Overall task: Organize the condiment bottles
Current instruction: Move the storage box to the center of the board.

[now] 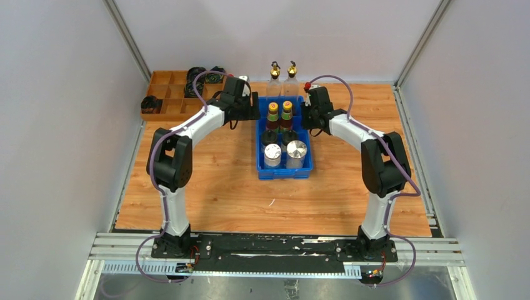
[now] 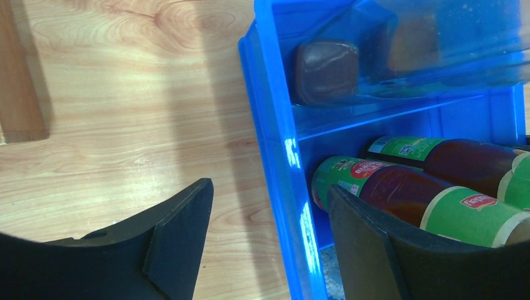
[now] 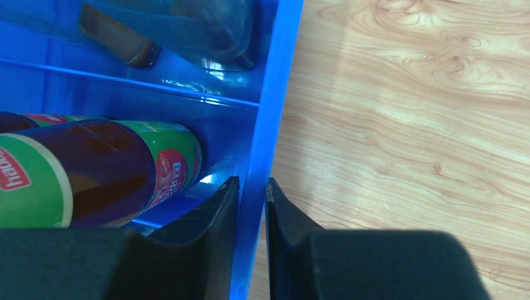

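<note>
A blue bin (image 1: pixel 284 175) in the table's middle holds the condiment bottles. Two clear gold-spouted bottles (image 1: pixel 274 78) stand at its far end, then two dark bottles with yellow caps and green labels (image 1: pixel 273 115), two black-capped jars (image 1: pixel 269 137) and two silver-lidded shakers (image 1: pixel 296 152). My left gripper (image 1: pixel 253 112) is open and straddles the bin's left wall (image 2: pixel 284 144), one finger outside, one beside a dark bottle (image 2: pixel 400 190). My right gripper (image 1: pixel 307 115) is shut on the bin's right wall (image 3: pixel 269 119), next to a dark bottle (image 3: pixel 106 172).
A wooden compartment tray (image 1: pixel 165 94) with black cable coils (image 1: pixel 199 75) stands at the back left; its corner shows in the left wrist view (image 2: pixel 22 75). Grey walls close in the table on three sides.
</note>
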Robot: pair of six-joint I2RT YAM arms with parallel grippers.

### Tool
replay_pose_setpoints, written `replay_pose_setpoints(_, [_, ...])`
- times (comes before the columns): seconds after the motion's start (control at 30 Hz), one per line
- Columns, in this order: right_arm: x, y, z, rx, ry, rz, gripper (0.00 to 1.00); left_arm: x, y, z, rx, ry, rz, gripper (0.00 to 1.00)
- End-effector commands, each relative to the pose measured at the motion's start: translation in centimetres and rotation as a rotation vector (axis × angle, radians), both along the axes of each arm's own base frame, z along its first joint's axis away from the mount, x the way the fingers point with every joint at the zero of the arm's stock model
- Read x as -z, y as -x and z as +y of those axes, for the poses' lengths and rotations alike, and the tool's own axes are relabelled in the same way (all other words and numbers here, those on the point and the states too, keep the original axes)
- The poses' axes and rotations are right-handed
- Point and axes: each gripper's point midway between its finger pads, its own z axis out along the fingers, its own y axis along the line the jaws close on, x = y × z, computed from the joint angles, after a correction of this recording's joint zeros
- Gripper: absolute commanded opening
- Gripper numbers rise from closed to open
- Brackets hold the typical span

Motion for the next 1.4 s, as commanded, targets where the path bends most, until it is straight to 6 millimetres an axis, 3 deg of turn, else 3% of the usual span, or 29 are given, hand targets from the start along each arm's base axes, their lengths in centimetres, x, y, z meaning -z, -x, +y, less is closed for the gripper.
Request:
replay_pose_setpoints(0.0, [0.8, -1.0, -0.2, 0.015, -0.007, 0.012, 0.20, -0.1, -0.8, -1.2, 0.017, 0.051, -0.022, 0.72])
replay_pose_setpoints(0.1, [1.8, -0.5, -1.1, 0.064, 0.022, 0.038, 0.10, 0.1, -0.7, -1.3, 0.018, 0.055, -0.019, 0.71])
replay_pose_setpoints(0.33, [2.1, 1.4, -2.4, 0.131, 0.032, 0.068, 0.02, 0.4, -0.5, -1.6, 0.022, 0.075, -0.012, 0.70])
replay_pose_setpoints(0.8, [3.1, 5.1, -4.3, 0.304, 0.071, 0.116, 0.00, 0.9, 0.1, -2.6, 0.037, 0.090, -0.001, 0.69])
replay_pose_setpoints(1.07, [3.5, 5.6, -4.5, 0.351, 0.084, 0.133, 0.01, 0.6, 0.5, -2.3, 0.040, 0.078, -0.009, 0.69])
replay_pose_setpoints(1.17, [3.1, 5.4, -4.4, 0.343, 0.081, 0.121, 0.14, -0.2, 0.7, -2.1, 0.040, 0.076, -0.020, 0.71])
replay_pose_setpoints(1.3, [0.7, 4.3, -4.1, 0.287, 0.083, 0.047, 0.64, -3.4, 0.2, -1.8, 0.056, 0.045, -0.060, 0.85])
replay_pose_setpoints(1.37, [-0.9, 3.6, -4.2, 0.267, 0.101, 0.004, 0.76, -6.0, -0.2, -1.5, 0.056, 0.025, -0.098, 0.97])
